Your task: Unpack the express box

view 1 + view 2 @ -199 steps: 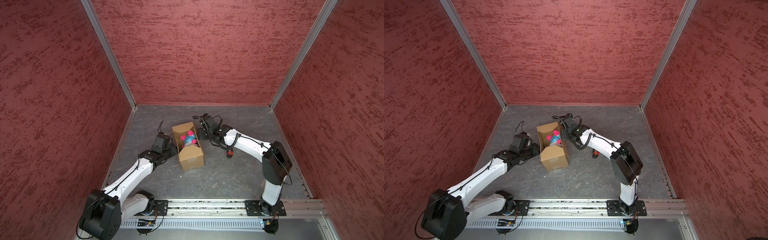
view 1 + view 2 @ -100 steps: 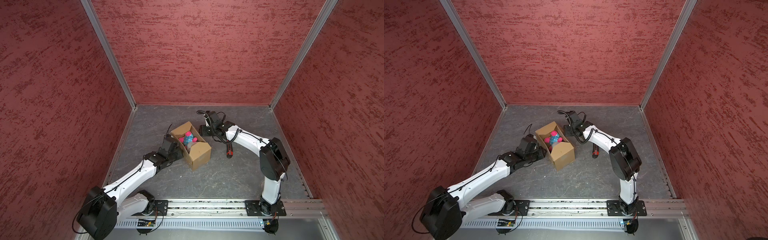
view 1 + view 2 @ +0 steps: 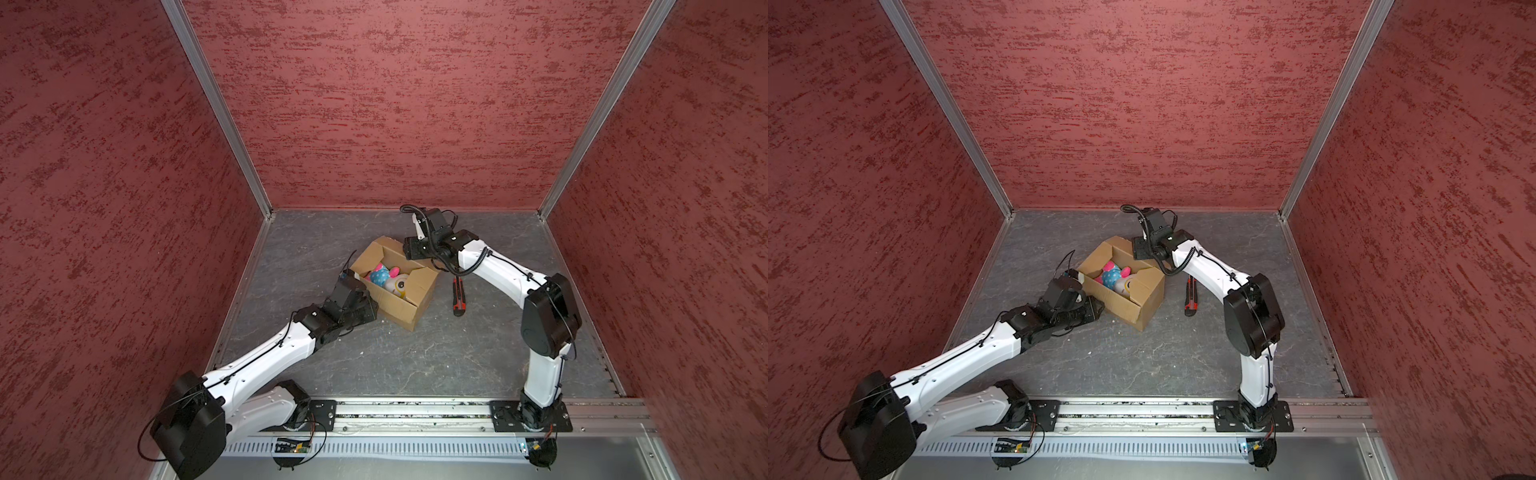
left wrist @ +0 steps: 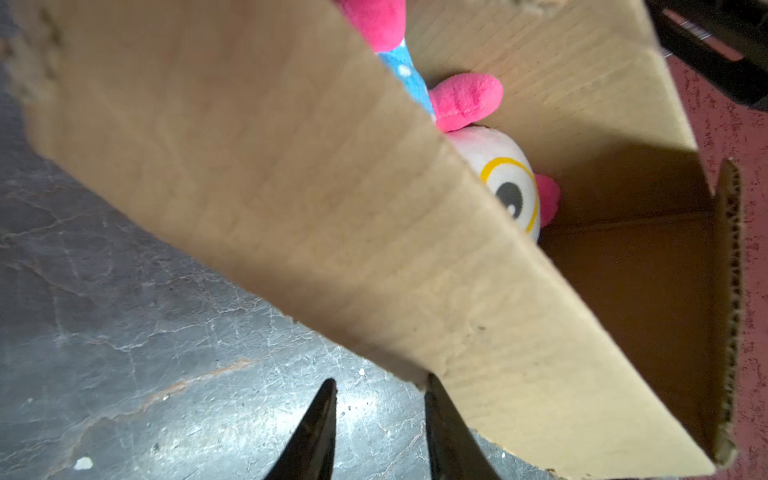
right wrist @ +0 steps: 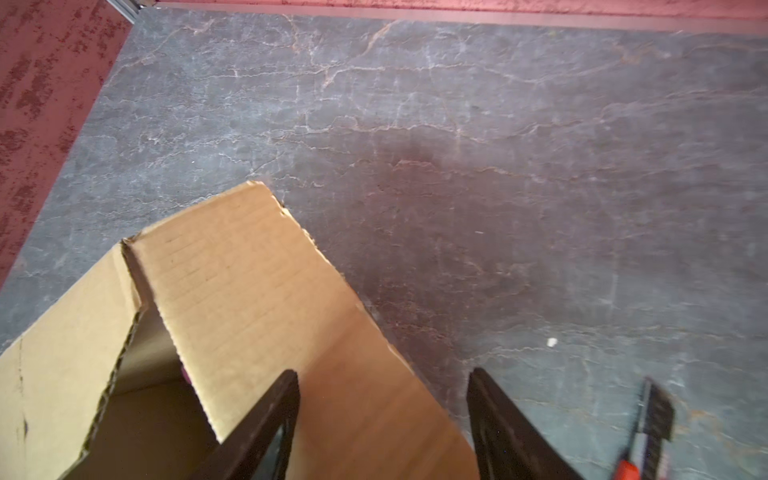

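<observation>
While the top flaps of the express box [image 3: 399, 305] are being held spread, the emptying step is being prepared rather than carried out. The plush toy [image 3: 388, 278] is lying inside the box, so the task is being judged roughly half done.

The box is being supported upright on the veined grey floor [image 3: 374, 365], its open top turned upward. At the long side of the box that faces the left arm, the left gripper [image 4: 380, 379] is being held low with its fingers [image 4: 318, 432] apart. Bare floor is showing between them and nothing is being clamped.

Over the box's far flap the right gripper [image 5: 384, 372] is being held wide apart. The cardboard is being straddled, not pinched; whether it is being touched cannot be told. Just beside the box, on the right arm's side, a red-and-black utility knife [image 3: 457, 295] is being left flat.

Next, a reach down into the box is probably being called for, with jaws being closed on the toy's soft body. Plain brown corrugated board — matte, fluted at its cut edges, crisp at the corners — is being set off by rounded, fuzzy pink, dotted-blue and white plush.
</observation>
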### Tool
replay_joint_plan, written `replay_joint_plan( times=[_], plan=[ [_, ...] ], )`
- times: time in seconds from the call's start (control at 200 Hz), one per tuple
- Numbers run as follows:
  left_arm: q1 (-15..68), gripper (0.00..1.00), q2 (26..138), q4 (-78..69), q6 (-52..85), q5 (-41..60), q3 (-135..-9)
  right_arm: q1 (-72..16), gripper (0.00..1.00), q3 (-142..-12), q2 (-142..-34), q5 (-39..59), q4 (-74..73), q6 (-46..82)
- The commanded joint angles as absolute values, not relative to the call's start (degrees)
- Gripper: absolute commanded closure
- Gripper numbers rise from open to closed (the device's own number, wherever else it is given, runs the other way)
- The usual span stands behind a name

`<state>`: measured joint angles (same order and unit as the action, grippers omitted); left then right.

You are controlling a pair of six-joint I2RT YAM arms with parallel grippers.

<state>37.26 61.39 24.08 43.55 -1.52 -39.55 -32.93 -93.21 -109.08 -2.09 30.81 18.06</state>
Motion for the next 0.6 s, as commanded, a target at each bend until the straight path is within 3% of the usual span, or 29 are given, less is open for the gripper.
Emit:
replay_joint_plan(
  times=[0.0, 0.18, 0.466, 0.596],
  plan=[
    [37.0, 0.59, 57.5, 29.6, 42.1, -5.0, -42.9, -32.0, 0.31, -94.3, -104.4, -7.5, 35.2, 16.4],
    [33.0, 0.43, 54.0, 37.0, 36.9, -4.5, -47.0, -32.0, 0.3, -91.0, -97.8, -10.9, 37.3, 18.5],
    [20.4, 0.04, 58.5, 45.5, 19.3, 4.5, -57.7, -33.8, 0.3, -80.2, -85.8, -14.1, 39.4, 25.2],
    [20.0, 0.0, 62.4, 46.8, 12.5, 4.5, -63.0, -35.9, 0.3, -78.0, -83.5, -16.9, 42.3, 29.1]
  ],
)
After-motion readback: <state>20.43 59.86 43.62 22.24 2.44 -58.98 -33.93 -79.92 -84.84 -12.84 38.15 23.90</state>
